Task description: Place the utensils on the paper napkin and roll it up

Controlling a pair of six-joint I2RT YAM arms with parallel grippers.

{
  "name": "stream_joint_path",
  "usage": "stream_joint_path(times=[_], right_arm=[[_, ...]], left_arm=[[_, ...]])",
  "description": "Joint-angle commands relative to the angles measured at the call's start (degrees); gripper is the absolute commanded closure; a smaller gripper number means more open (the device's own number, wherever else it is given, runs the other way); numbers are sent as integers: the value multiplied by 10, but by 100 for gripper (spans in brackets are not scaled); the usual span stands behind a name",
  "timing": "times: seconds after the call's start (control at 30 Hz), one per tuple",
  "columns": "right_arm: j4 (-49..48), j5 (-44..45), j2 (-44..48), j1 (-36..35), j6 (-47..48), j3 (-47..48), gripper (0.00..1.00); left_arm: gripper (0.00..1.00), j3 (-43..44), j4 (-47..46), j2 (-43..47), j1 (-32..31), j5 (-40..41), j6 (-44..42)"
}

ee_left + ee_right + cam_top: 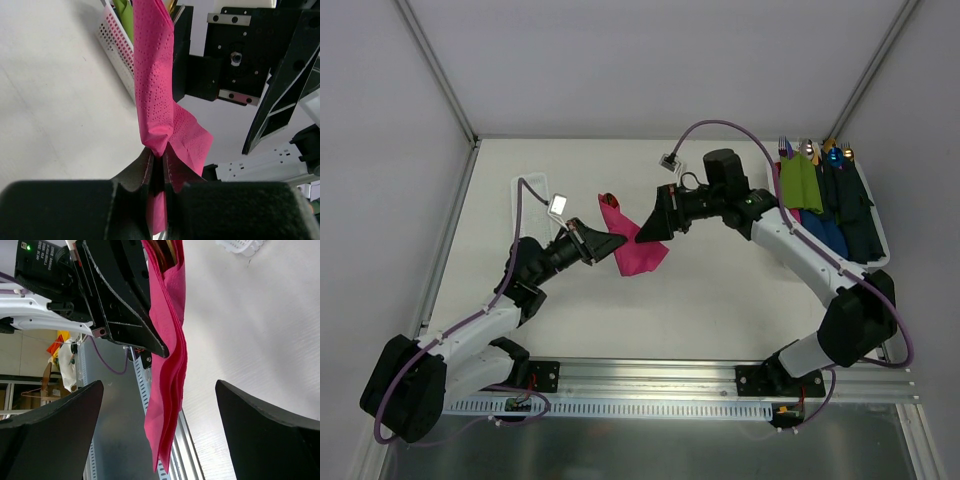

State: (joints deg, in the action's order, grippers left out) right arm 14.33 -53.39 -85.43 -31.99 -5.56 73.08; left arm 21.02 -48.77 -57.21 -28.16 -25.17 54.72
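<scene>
We are pinching the paper napkin in our left tool, whose jaws are closing tight on its gathered middle. The folded sheet is hanging over the counter between both tools. Our right tool is standing wide open, its fingers flanking the napkin without touching it.

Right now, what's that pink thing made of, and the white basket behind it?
The pink napkin looks like thin matte paper: dotted embossing, soft creases. The white basket seems hard plastic, its wall full of small holes.
</scene>
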Motion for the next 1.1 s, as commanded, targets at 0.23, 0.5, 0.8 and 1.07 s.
stream_joint_path(times=[0.23, 0.5, 0.8, 1.07], right_arm=[[55, 58, -22, -40, 50, 39, 1], [58, 27, -42, -43, 51, 38, 23], [51, -17, -48, -45, 68, 32, 78], [49, -37, -42, -46, 79, 26, 100]], left_arm=[[100, 10, -65, 17, -9, 3, 24], [100, 17, -76, 18, -9, -8, 31], [100, 21, -84, 17, -9, -6, 38], [99, 25, -61, 26, -9, -11, 30]])
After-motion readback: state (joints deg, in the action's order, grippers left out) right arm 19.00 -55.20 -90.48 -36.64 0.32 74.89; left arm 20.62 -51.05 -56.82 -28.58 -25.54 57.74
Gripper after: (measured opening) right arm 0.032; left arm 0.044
